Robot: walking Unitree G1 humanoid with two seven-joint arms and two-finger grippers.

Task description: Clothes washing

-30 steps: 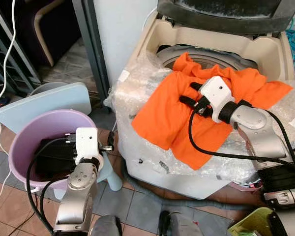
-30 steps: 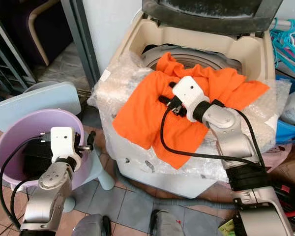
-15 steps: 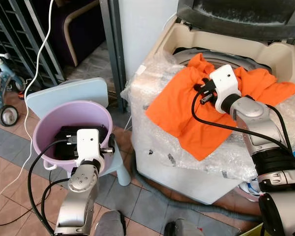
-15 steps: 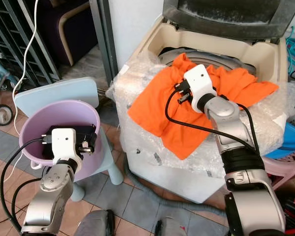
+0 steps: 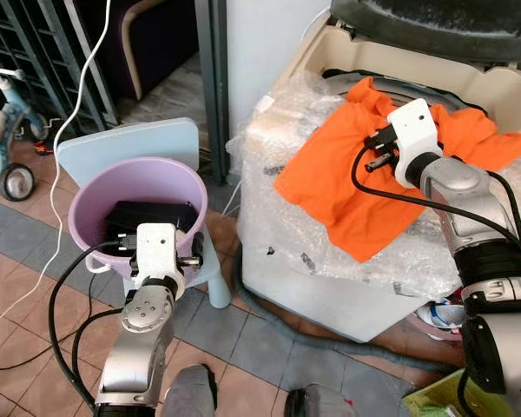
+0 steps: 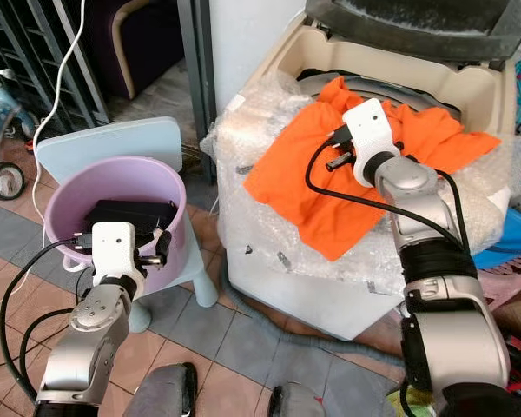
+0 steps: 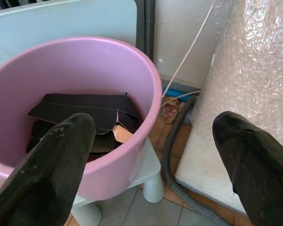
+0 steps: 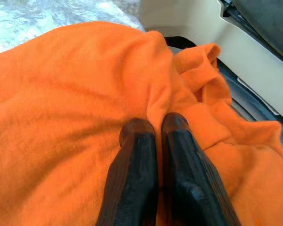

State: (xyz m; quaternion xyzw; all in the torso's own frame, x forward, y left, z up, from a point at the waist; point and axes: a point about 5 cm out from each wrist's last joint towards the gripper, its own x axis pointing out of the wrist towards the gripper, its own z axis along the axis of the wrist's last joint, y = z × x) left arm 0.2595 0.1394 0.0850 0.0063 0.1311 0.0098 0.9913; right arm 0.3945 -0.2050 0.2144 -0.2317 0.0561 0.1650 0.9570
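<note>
At the upper right of the frame, the right pincer (image 8: pixel 153 128) is clenched on a fold of the orange fleece cloth (image 5: pixel 347 178), which drapes over the bubble-wrapped top-loading washing machine (image 5: pixel 330 252). At lower left, the left pincer (image 7: pixel 151 155) hangs released beside the lilac plastic bucket (image 5: pixel 95 187).

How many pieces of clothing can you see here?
1 for certain: a bright orange cloth garment draped over the bubble-wrapped front edge of the open washing machine. Something dark lies in the lilac plastic tub; it may hide more.
</note>
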